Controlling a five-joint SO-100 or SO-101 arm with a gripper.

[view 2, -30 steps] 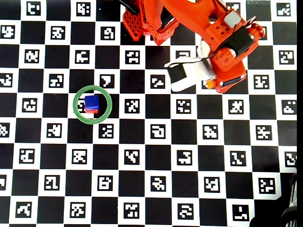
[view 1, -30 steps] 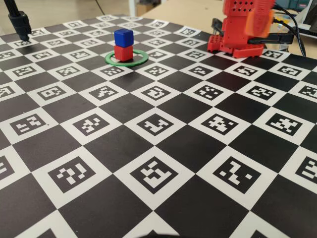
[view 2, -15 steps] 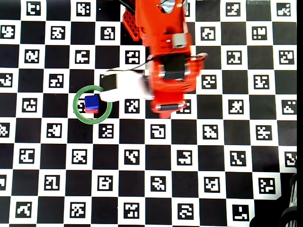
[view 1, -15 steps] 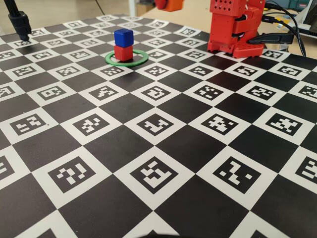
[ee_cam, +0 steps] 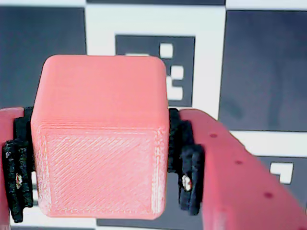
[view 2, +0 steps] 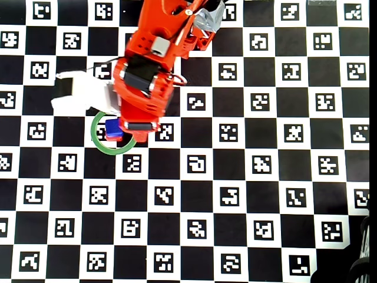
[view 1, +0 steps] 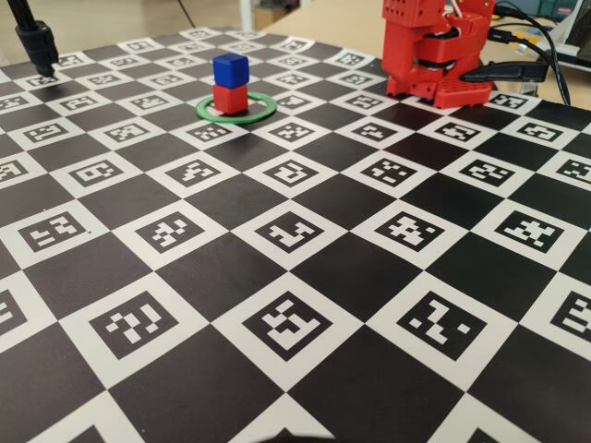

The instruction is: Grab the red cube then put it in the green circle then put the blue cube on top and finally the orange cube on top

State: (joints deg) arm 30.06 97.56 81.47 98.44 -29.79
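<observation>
— What are you working over?

— A flat board (view 1: 305,277) of black and white squares, each white square printed with a blocky black marker. In the fixed view pale tabletop shows past its far edge, cables trail behind my red base (view 1: 434,55), and a black stand (view 1: 37,41) rises at the far left corner.

— And what's in your grip?

— The orange cube (ee_cam: 100,139). My gripper (ee_cam: 103,158) is clamped on it, black ribbed pads (ee_cam: 184,158) pressed against its left and right faces. Up close it is matte plastic with fine diagonal print lines on the near face and softly rounded edges. It fills about a third of the wrist view, looking pale and pinkish there.

— Where are the other pieces?

— The red cube (view 1: 230,98) sits inside the green circle (view 1: 259,114), a thin flat ring lying on the board, and the blue cube (view 1: 230,69) rests squarely on top of it. Both are plain and matte.

— Anything you can't make out?

— From overhead my arm (view 2: 147,82) covers the upper right of the ring and part of the stack; nearly the whole blue top and a red sliver show. The fixed view cuts off my upper arm at the top, so neither gripper nor orange cube appears there. My left finger is cropped at the wrist view's edge.
</observation>
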